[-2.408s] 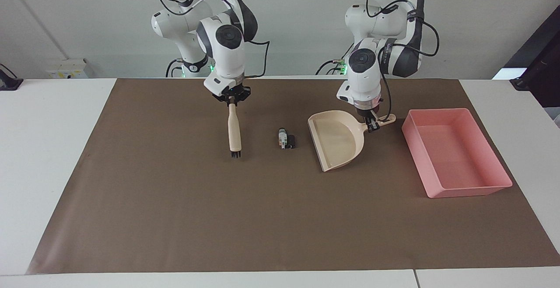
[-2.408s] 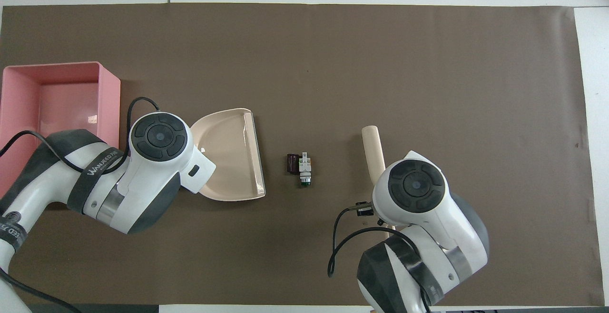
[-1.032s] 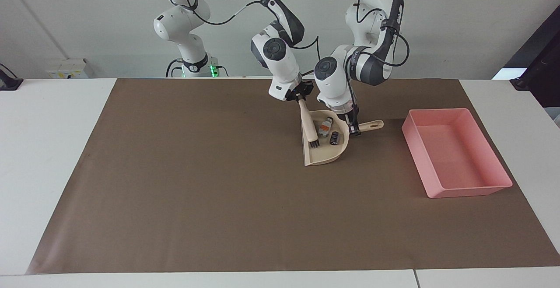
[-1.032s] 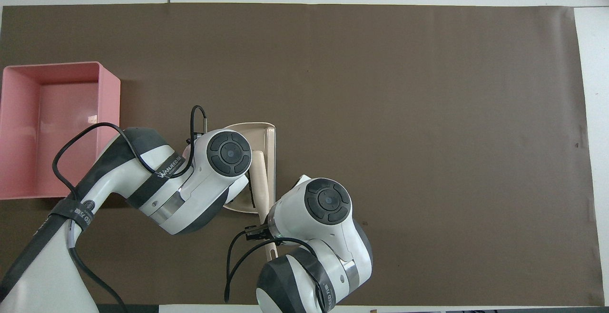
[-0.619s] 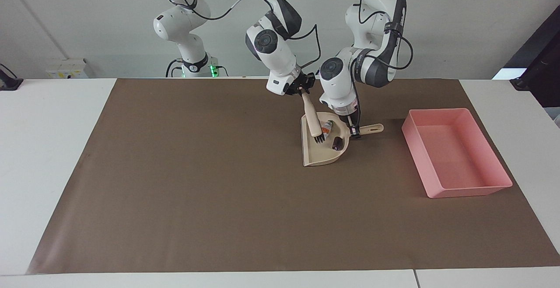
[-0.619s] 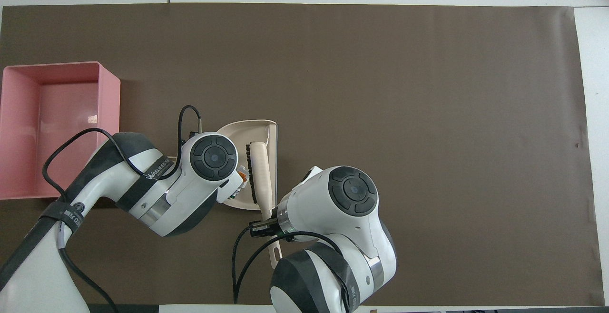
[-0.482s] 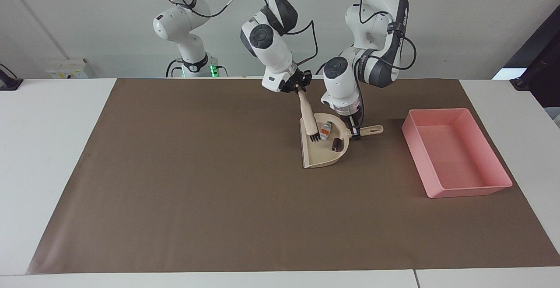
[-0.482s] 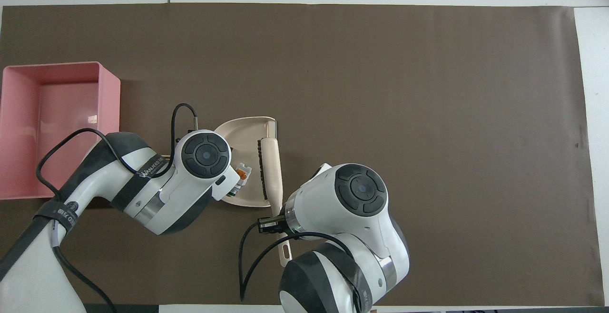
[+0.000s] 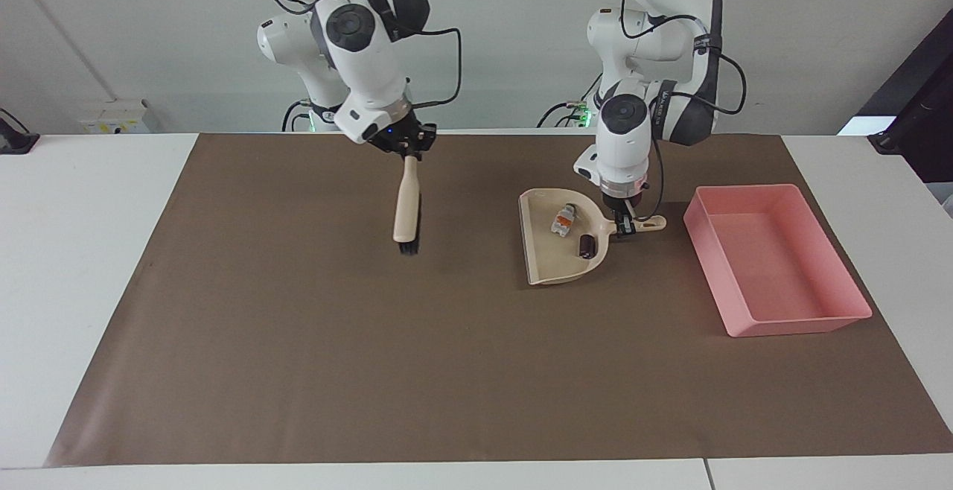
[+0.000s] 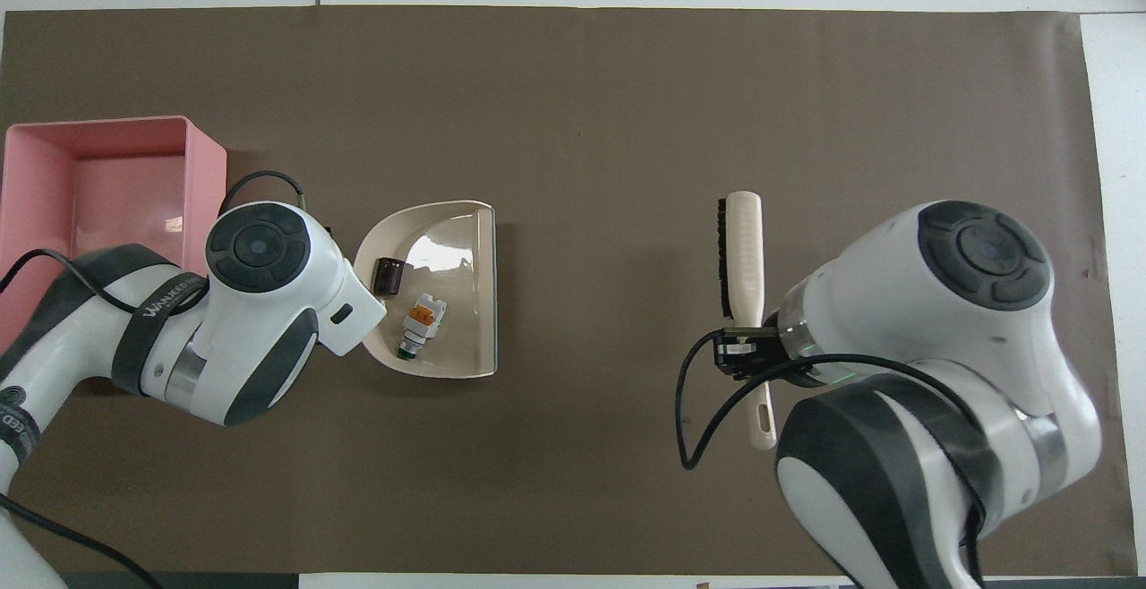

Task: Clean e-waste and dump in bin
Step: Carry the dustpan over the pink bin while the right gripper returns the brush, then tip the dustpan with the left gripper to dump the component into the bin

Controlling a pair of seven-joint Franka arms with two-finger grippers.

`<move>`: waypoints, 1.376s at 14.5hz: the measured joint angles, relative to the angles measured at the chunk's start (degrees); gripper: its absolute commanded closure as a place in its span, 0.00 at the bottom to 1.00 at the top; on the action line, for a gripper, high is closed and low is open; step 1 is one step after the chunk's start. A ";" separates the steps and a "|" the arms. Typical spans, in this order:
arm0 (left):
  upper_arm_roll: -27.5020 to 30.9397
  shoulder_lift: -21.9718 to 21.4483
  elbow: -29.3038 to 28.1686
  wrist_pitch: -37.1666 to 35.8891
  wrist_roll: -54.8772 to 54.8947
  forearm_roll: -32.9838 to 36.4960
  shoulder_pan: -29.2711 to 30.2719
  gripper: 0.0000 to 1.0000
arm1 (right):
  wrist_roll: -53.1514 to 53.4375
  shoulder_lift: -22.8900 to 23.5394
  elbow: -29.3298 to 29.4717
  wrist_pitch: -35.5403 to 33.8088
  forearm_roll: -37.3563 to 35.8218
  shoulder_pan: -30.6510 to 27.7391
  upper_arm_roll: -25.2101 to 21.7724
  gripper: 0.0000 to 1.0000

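Note:
Both pieces of e-waste lie in the beige dustpan (image 9: 549, 265) (image 10: 458, 303): the white stubby piece (image 9: 563, 220) (image 10: 419, 324) with orange marks, and the black cylinder (image 9: 585, 246) (image 10: 388, 276) close to the handle. My left gripper (image 9: 624, 226) is shut on the dustpan's handle; in the overhead view its hand hides the grip. The pan sits low at the mat. The pink bin (image 9: 804, 324) (image 10: 208, 186) stands beside it, toward the left arm's end, with nothing in it. My right gripper (image 9: 406, 149) (image 10: 748, 352) is shut on a beige brush (image 9: 406, 203) (image 10: 743, 253) that hangs bristles down over the mat.
A brown mat (image 9: 372, 371) covers most of the white table (image 9: 82, 266). Bare mat lies between the brush and the dustpan. A gap of mat about the handle's length separates the dustpan from the bin. Cables loop off both wrists.
My right arm has lifted the brush out of the dustpan and carried it toward its own end of the table. The dustpan has shifted slightly toward the bin with both pieces in it.

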 measured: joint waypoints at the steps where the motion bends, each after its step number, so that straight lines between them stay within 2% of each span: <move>1: 0.15 -0.74 0.77 -0.58 3.12 -2.03 1.65 1.00 | -4.31 -0.26 -0.49 -1.00 -1.45 -4.08 0.00 1.00; 5: 0.65 -2.11 8.26 -8.25 12.55 -4.89 9.37 1.00 | -22.96 -0.13 -4.78 0.67 -9.45 -20.11 -0.13 1.00; 10: 0.95 -1.19 15.14 -9.80 22.65 -5.03 21.06 1.00 | -33.14 1.41 -12.07 12.62 -12.52 -30.28 0.04 1.00; 14: 1.21 1.63 19.72 -9.70 33.70 -2.95 29.56 1.00 | -34.92 3.01 -14.50 16.42 -12.09 -31.84 0.40 1.00; 17: 1.32 3.98 22.65 -8.77 35.04 6.14 32.97 1.00 | -34.91 3.70 -15.31 18.21 -10.71 -30.65 0.98 1.00; 20: 1.22 5.15 23.43 -5.87 34.24 16.48 33.25 1.00 | -34.38 3.73 -17.25 21.10 -10.21 -31.23 0.89 1.00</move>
